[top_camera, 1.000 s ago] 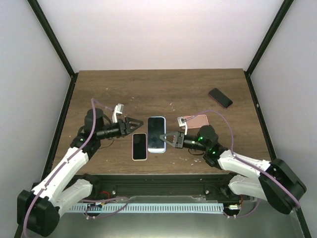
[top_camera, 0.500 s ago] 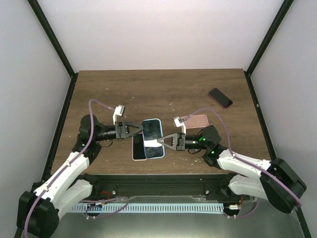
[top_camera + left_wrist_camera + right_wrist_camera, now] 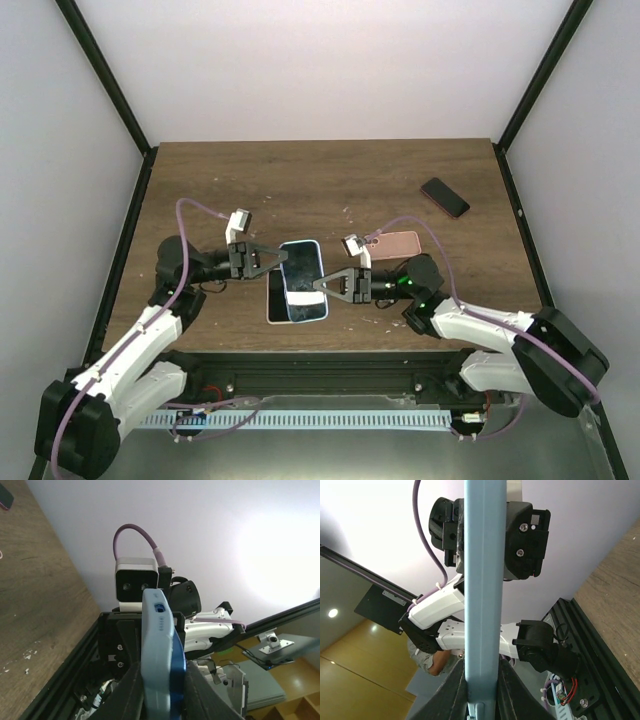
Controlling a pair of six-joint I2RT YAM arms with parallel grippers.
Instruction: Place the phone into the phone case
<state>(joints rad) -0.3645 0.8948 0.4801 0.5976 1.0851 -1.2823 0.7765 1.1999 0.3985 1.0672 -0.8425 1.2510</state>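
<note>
A light-blue phone case (image 3: 303,281) hangs tilted above the table's near middle, held between both grippers. A dark screen of the phone (image 3: 300,268) fills its upward face. In the left wrist view a darker blue phone edge (image 3: 179,667) lies against the light-blue case (image 3: 159,645). My left gripper (image 3: 283,258) is shut on the case's far-left edge; its fingers (image 3: 131,692) press both sides. My right gripper (image 3: 319,285) is shut on the case's near-right edge, and the case (image 3: 481,580) runs straight up between the right gripper's jaws (image 3: 481,682).
A dark phone with a pink rim (image 3: 275,297) lies on the table partly under the lifted case. A pink case or phone (image 3: 397,243) lies behind my right arm. A dark phone with a red rim (image 3: 445,197) sits at the far right.
The right gripper lifted the case off the table and swung it left. The left gripper came in from the left and shut on its other edge.
</note>
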